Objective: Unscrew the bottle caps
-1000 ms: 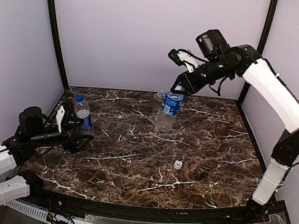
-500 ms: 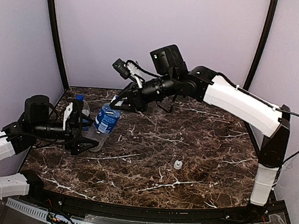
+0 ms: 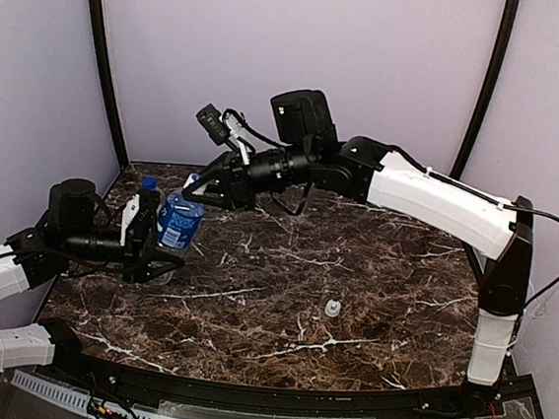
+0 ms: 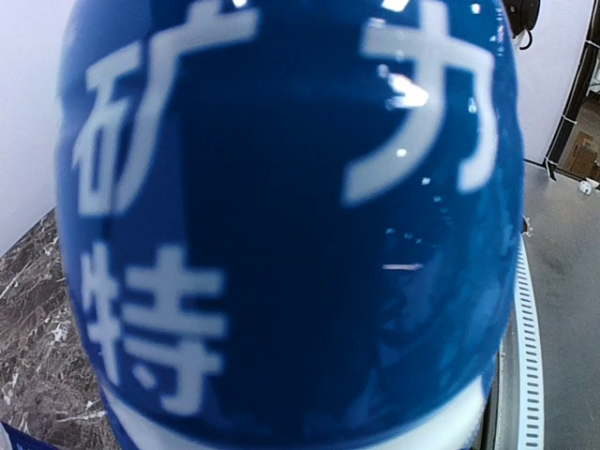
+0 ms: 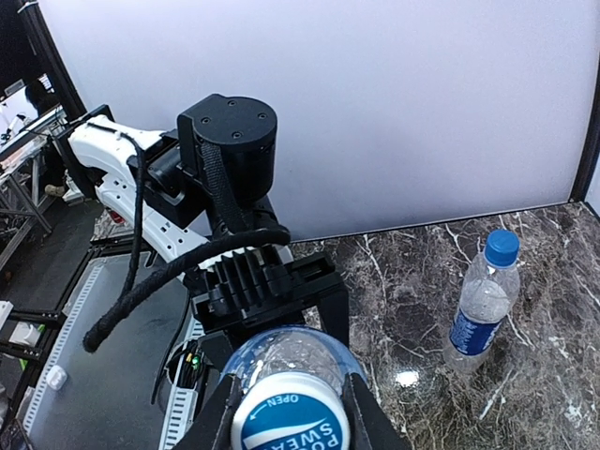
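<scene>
My right gripper (image 5: 289,409) is clamped on the pale blue-and-white cap (image 5: 291,424) of the blue-labelled bottle (image 4: 291,225). The bottle's body hangs beneath that gripper and sits between the jaws of my left gripper (image 3: 153,249). Whether those jaws press the label I cannot tell. A second labelled bottle (image 5: 480,309) stands just beyond the left gripper, its dark blue cap (image 5: 502,247) still on. A loose white cap (image 3: 332,308) lies well apart from both grippers. Judgement: one cap is off and two remain, one of them now in hand.

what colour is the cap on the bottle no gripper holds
Dark blue round screw cap on the clear plastic bottle; clearest in the right wrist view.
</scene>
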Controlling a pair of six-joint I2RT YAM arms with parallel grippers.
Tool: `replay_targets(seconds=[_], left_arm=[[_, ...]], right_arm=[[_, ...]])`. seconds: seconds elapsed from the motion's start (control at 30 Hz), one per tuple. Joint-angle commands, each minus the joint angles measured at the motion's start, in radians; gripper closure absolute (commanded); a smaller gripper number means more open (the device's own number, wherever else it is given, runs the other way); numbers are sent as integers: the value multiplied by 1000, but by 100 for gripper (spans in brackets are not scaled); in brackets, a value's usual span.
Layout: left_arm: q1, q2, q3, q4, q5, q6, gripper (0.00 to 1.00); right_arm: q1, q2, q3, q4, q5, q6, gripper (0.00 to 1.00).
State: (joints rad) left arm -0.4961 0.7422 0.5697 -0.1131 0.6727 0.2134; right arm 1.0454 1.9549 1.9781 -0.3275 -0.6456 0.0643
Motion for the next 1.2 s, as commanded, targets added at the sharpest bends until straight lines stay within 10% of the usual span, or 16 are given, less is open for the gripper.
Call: replay_targets(seconds=[0.0,0.1,0.23,0.67,1.17], left_arm=[[-1,-17,13,14,-54,7,46],[-1,-24,9,16,-111,11,51],[0,-26,6,16,-235,77,52],[-37,-13,-6,10,-473,320,56],[-45,0,-17,13,-452,327,55]], right_arm=[[6,-33,-39,32,67,11,79],[5,-49,-42,-8,153,13,41],[-3,-76,-24,-73,260,77,29],[-17,0,96,-209,299,340,29],[-31,73,143,-217,115,343,55]])
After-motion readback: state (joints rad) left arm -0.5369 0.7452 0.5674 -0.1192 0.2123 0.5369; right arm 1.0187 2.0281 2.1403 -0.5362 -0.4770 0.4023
